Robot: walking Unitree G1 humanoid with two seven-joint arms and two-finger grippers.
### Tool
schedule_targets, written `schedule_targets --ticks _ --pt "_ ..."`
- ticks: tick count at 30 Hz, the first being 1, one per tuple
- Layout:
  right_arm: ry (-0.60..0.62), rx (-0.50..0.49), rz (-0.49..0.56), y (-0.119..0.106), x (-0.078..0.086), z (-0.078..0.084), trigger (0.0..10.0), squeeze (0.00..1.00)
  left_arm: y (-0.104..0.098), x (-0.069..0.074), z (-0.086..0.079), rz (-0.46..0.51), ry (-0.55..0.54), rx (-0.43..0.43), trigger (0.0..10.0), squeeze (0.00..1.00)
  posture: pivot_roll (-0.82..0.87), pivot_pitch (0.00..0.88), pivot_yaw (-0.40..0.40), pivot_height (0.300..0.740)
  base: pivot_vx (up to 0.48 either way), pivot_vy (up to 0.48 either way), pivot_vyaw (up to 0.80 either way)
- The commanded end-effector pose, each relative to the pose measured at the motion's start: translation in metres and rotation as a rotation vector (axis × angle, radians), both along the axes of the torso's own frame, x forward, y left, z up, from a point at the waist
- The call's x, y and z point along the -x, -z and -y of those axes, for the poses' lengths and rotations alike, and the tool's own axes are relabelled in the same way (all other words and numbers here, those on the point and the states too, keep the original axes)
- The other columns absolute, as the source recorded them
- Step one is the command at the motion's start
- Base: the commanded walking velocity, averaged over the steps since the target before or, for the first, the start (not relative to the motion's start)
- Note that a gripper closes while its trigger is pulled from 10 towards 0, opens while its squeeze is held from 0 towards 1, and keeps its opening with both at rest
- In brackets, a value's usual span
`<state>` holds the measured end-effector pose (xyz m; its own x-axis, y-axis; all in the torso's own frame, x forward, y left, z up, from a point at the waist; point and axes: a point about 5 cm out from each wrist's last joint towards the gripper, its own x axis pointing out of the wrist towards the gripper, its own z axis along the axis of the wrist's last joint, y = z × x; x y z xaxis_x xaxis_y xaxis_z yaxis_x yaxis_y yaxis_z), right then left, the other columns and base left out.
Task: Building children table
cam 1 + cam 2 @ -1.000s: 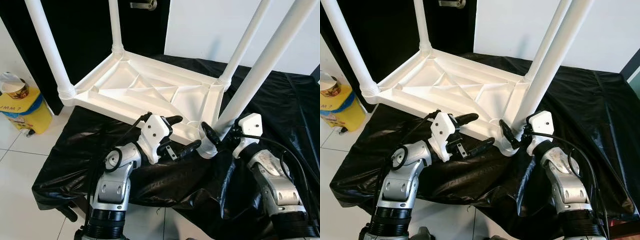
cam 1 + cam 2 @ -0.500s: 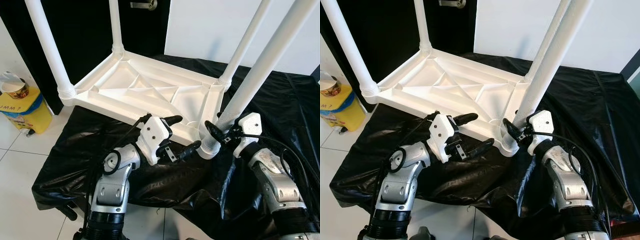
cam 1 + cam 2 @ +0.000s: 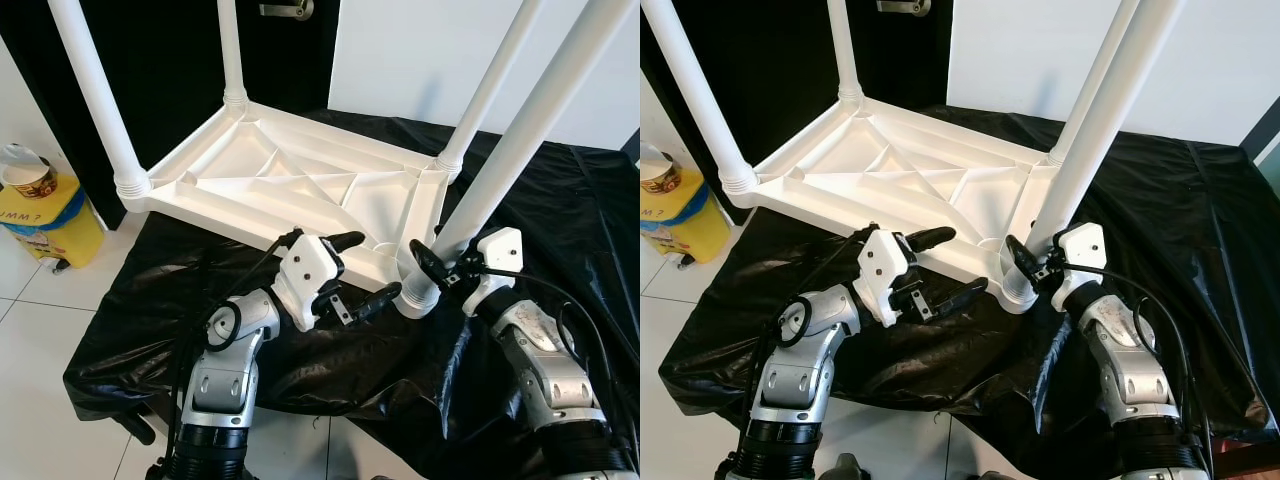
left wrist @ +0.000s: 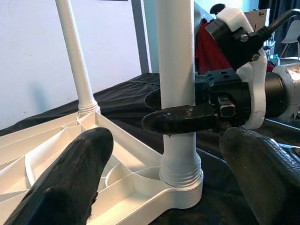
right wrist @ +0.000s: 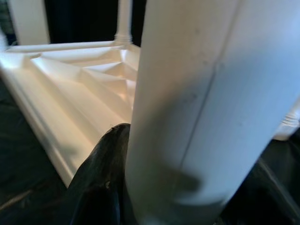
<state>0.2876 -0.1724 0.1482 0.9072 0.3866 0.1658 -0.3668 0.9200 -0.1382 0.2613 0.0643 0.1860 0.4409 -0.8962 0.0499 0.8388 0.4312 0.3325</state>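
A white children's table (image 3: 290, 180) lies upside down on a black cloth (image 3: 570, 200), its legs pointing up. My right gripper (image 3: 437, 262) is shut around the near right leg (image 3: 520, 130), just above its threaded base. In the left wrist view, one of its fingers (image 4: 180, 117) crosses in front of that leg (image 4: 176, 56). The right wrist view has the leg (image 5: 201, 93) close up beside one black finger (image 5: 101, 178). My left gripper (image 3: 375, 265) is open at the table's near edge, left of that leg, holding nothing.
A yellow container (image 3: 45, 225) with a paper cup on it stands on the white tiled floor at the left. Behind the table are a dark door with a handle (image 3: 287, 10) and a white wall. The black cloth hangs over the platform's near edge.
My right gripper has shifted slightly on the near right leg, its fingers a little lower than a second ago. The left gripper has barely moved.
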Motion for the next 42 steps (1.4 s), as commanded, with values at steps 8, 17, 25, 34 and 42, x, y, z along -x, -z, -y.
schedule_targets --ticks 8,17,25,34,42 --pt "0.149 -0.018 -0.056 0.012 0.007 -0.004 10.0 0.00 -0.005 -0.007 0.000 0.026 -0.183 0.084 10.0 0.00 0.09 0.065 -0.129 0.740 0.000 0.000 0.00" --pt "0.308 -0.078 -0.058 0.014 0.011 -0.013 10.0 0.00 -0.005 -0.007 0.002 0.027 -0.179 0.090 10.0 0.00 0.09 0.058 -0.134 0.740 0.000 0.000 0.00" --pt "0.454 -0.099 -0.061 0.013 0.011 -0.015 10.0 0.00 -0.005 -0.008 0.004 0.033 -0.170 0.092 10.0 0.00 0.08 0.046 -0.137 0.740 0.000 0.000 0.00" --pt "0.473 -0.100 -0.068 0.014 0.008 -0.017 10.0 0.00 -0.006 -0.011 0.006 0.040 -0.161 0.097 10.0 0.00 0.06 0.016 -0.129 0.740 0.000 0.000 0.00" --pt "0.493 -0.093 -0.065 0.014 0.008 -0.017 10.0 0.00 -0.005 -0.012 0.006 0.041 -0.141 0.084 10.0 0.00 0.04 0.011 -0.115 0.740 0.000 0.000 0.00"
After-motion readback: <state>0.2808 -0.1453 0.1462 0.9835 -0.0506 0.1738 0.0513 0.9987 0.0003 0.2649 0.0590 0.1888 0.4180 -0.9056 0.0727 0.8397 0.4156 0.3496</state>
